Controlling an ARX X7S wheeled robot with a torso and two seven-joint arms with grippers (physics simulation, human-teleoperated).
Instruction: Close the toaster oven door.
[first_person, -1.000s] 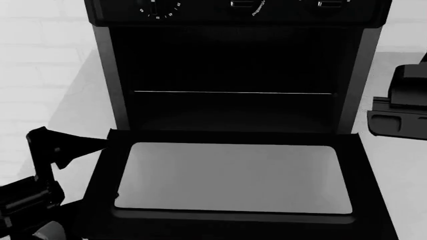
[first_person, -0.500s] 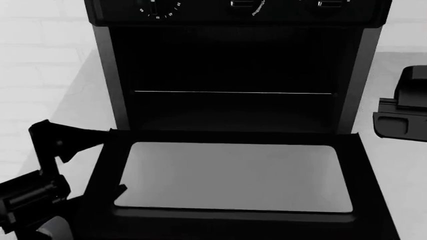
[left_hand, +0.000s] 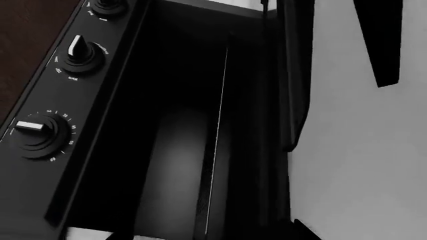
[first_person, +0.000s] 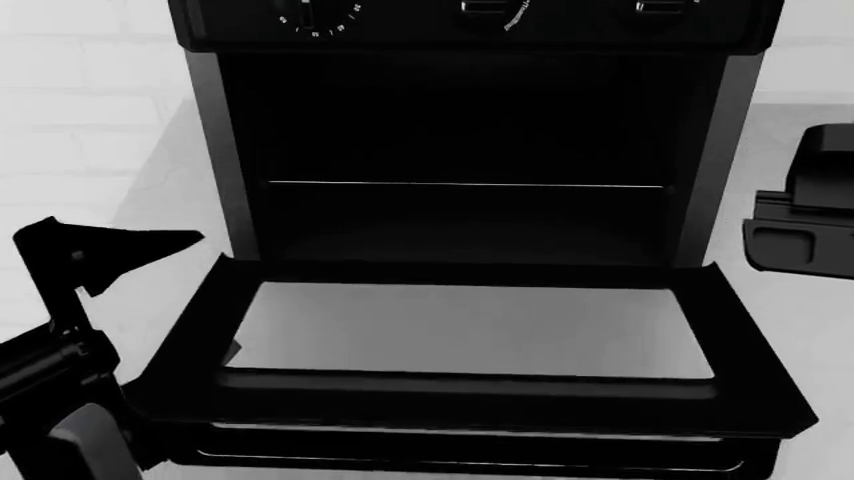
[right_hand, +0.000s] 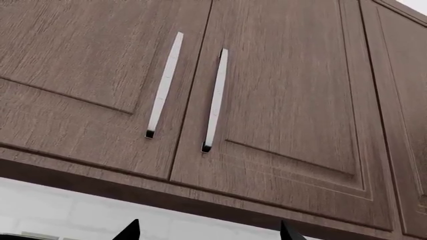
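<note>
Beside left gripper jaws: toaster oven door, perhaps touching.

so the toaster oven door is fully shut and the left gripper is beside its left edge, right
Not quite: the toaster oven door is open, dropped forward below the dark cavity, as the head view shows. The left gripper is indeed beside its left edge.

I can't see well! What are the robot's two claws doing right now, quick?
Left gripper: open, holding nothing, beside the black glass-windowed toaster oven door.
Right gripper: open, holding nothing, pointing at brown wooden cabinets.
</note>
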